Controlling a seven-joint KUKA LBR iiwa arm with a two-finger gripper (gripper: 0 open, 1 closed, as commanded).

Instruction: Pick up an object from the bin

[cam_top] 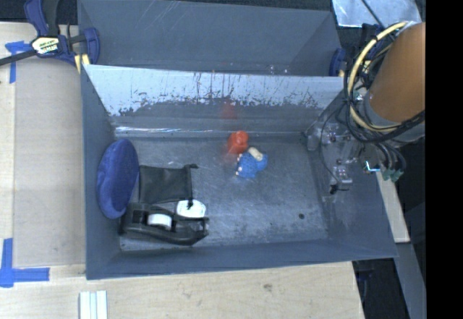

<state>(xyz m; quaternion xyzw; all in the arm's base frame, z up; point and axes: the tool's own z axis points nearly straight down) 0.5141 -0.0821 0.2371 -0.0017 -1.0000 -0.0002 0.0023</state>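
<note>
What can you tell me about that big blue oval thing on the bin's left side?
The blue oval thing is dark blue, flattish and rounded, seemingly soft like a cushion. It lies along the bin's left wall, long axis running up the view. Its lower right edge appears to touch the black tape dispenser.

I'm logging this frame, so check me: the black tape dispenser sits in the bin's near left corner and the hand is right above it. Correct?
Not quite. The black tape dispenser does sit in the near left corner, but the hand is at the right side of the bin, well apart from it, as the camera view shows.
</note>
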